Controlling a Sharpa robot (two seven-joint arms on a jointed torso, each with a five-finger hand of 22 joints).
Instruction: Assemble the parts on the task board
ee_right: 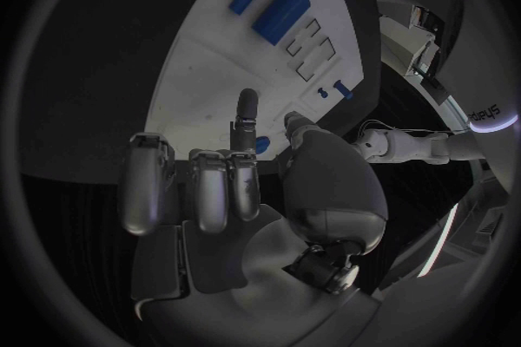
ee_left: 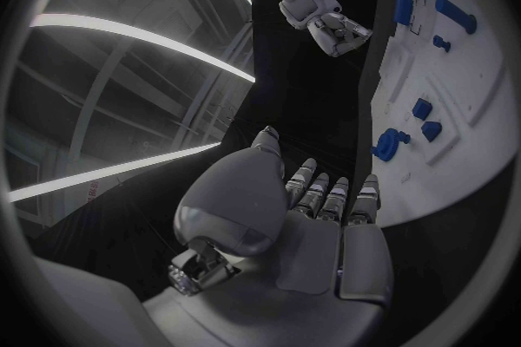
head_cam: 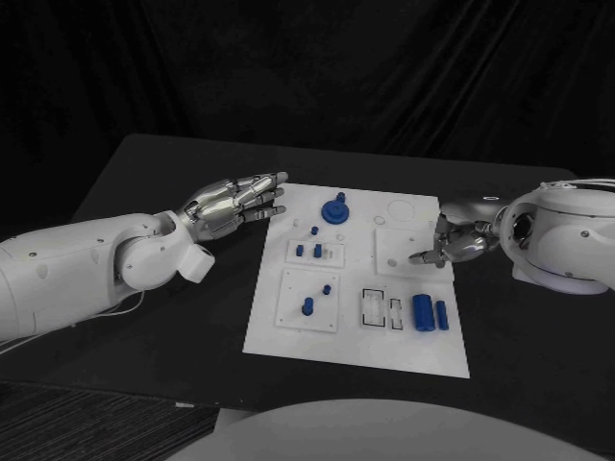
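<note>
Tabletop (head_cam: 156, 173): we see it black, carrying the white task board (head_cam: 356, 351) at centre.
Left hand (head_cam: 235, 205): fingers apart, holding nothing, beside the board's far left corner.
Right hand (head_cam: 449, 242): over the board's right edge; it is holding nothing, but we cannot tell whether it is closed.
Parts (head_cam: 423, 311): blue, scattered on the board.

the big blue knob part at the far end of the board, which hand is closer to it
Left. The left hand hovers just off the task board's far left corner, close beside the blue knob part. The right hand sits at the board's right edge, farther from it.
</note>
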